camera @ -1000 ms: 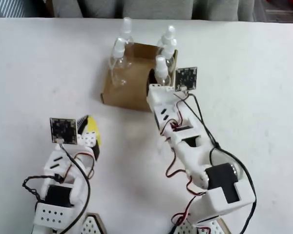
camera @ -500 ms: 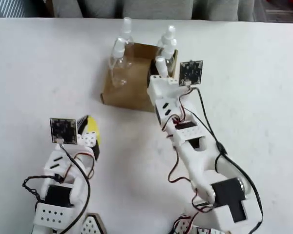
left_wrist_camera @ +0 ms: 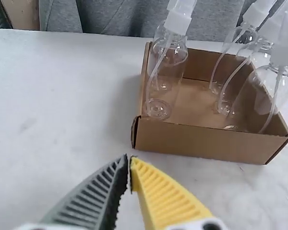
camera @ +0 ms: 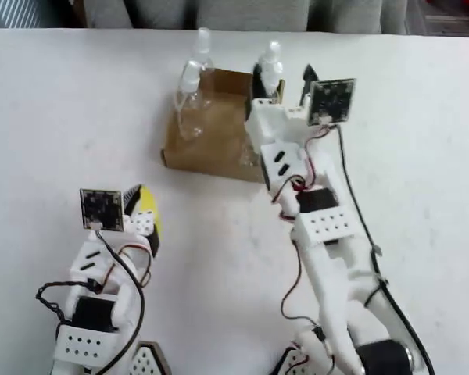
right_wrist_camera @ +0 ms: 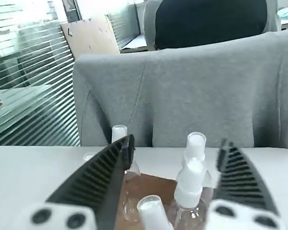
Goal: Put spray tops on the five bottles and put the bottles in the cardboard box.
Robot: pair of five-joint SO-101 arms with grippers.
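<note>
White counter (camera: 78, 101), grey chair backs (right_wrist_camera: 206, 91) behind: I have the right hand (camera: 283, 80) spread wide above the cardboard box (left_wrist_camera: 206, 141), with a white spray top (right_wrist_camera: 191, 175) showing between its jaws. Clear spray bottles (left_wrist_camera: 165, 62) stand upright inside the box. From above, the right arm covers one side of it, so I cannot count them. Meanwhile the left hand (left_wrist_camera: 128, 163) sits pinched closed on nothing, near the box's front wall.

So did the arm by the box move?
Yes. The right gripper went from the near edge of the cardboard box to its far edge.
</note>
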